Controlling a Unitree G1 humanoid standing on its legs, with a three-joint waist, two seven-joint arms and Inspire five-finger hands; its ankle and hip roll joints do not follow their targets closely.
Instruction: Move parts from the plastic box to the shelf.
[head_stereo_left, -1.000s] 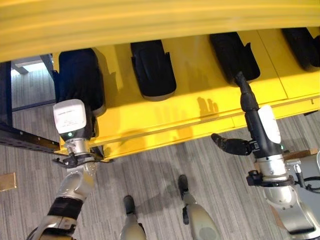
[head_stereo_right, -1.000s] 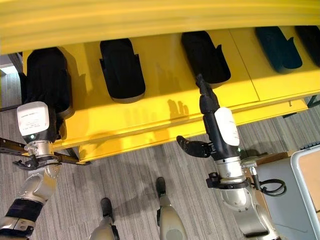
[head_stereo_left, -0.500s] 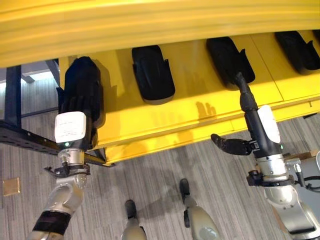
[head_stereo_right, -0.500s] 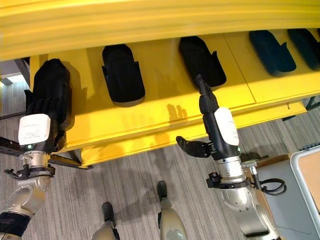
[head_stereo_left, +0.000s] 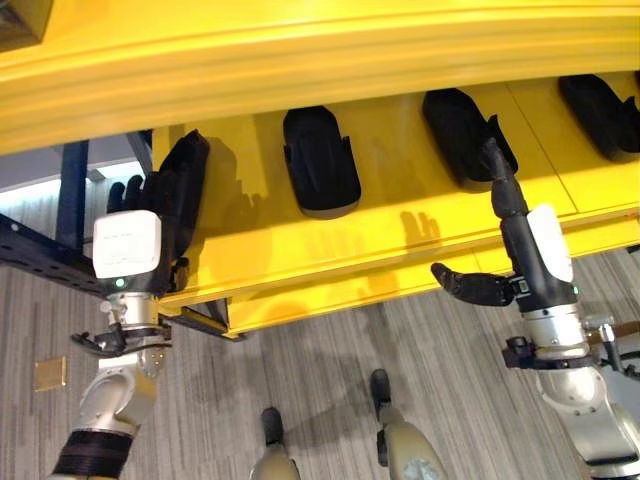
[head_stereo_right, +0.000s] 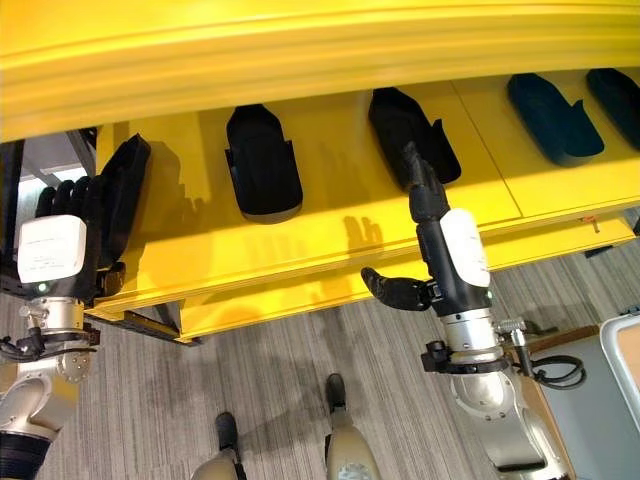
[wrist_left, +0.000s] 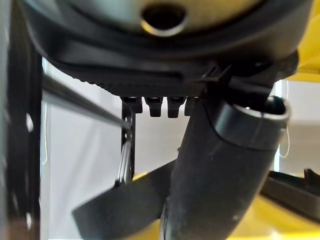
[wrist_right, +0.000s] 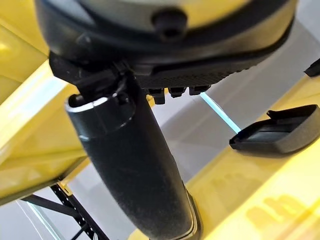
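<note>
The wide yellow metal shelf (head_stereo_left: 400, 215) served as the landmark, and several black moulded plastic parts already lay on it: one part near its middle (head_stereo_left: 320, 160), and further to the robot's right more dark parts in a row (head_stereo_right: 555, 115). At the left end of the shelf the left hand (head_stereo_left: 150, 215) was open beside another black plastic part (head_stereo_left: 182, 185), which stood tilted on its edge, partly over the end of the shelf and, as far as I could judge, not yet lying flat like the others. The fingers of this hand were stretched out straight beside the part. The right hand (head_stereo_left: 510, 215) reached over the front edge of the shelf with its fingers stretched out straight, the tips at or just beside the black part resting there (head_stereo_left: 460, 125), while its thumb stood out over the floor below the shelf; this hand grasped nothing. In my judgement the task was well advanced, because many parts were placed, but the part at the left end was still to be laid flat. At the right of the shelf, low, a grey plastic box (head_stereo_right: 615, 400) was partly visible, and I could not tell if parts remained inside. A white label on the back of each hand carried print too small to read.
</note>
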